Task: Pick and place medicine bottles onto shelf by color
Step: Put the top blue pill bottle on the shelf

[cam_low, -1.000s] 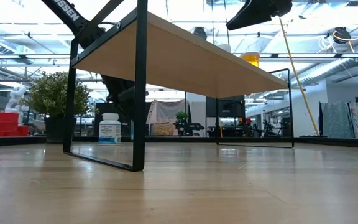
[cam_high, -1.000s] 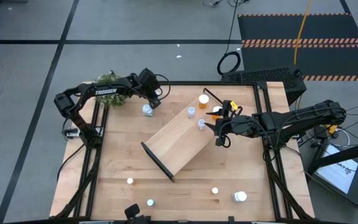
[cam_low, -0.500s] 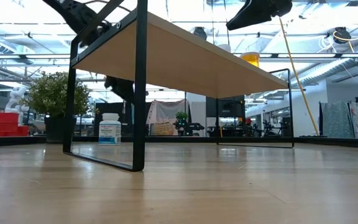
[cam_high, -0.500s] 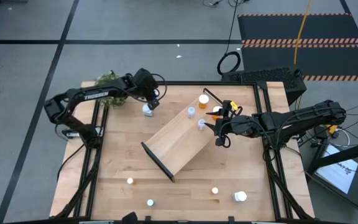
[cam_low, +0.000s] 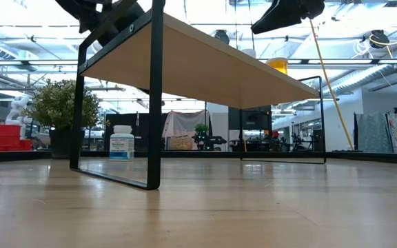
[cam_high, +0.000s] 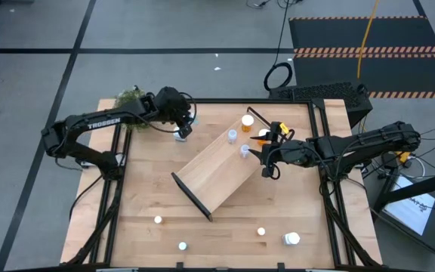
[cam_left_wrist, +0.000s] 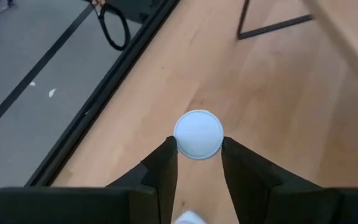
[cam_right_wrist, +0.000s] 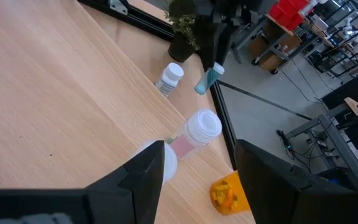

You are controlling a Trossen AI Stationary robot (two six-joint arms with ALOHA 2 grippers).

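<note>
My left gripper [cam_high: 181,123] hangs over the table's far left part, shut on a small pale blue bottle [cam_right_wrist: 207,81] with a white cap. A larger white bottle [cam_high: 179,136] stands on the table just beside it. The light-wood shelf [cam_high: 219,170] stands slantwise mid-table on its black brackets. On its far end stand two orange bottles [cam_high: 248,121] and two small pale ones [cam_high: 232,136] [cam_high: 244,151]. My right gripper [cam_high: 267,163] is open and empty above the shelf's right edge, next to those bottles. My left gripper pinches the pale blue bottle's white cap [cam_left_wrist: 197,134] between its two fingertips [cam_left_wrist: 168,151], which come from above and point down. The bottle hangs tilted below the fingers, clear of the table, as the right wrist view shows.
A small green plant [cam_high: 131,98] stands at the table's far left corner. Small bottles [cam_high: 158,220] [cam_high: 182,245] [cam_high: 261,232] and a larger white one [cam_high: 291,239] stand near the front edge. The table's near left part holds two small bottles.
My left gripper has gone up beside the white bottle; in the low view it has risen out of sight behind the shelf top. The arm's elbow has swung toward the table's left edge. The white bottle has stayed in place.
</note>
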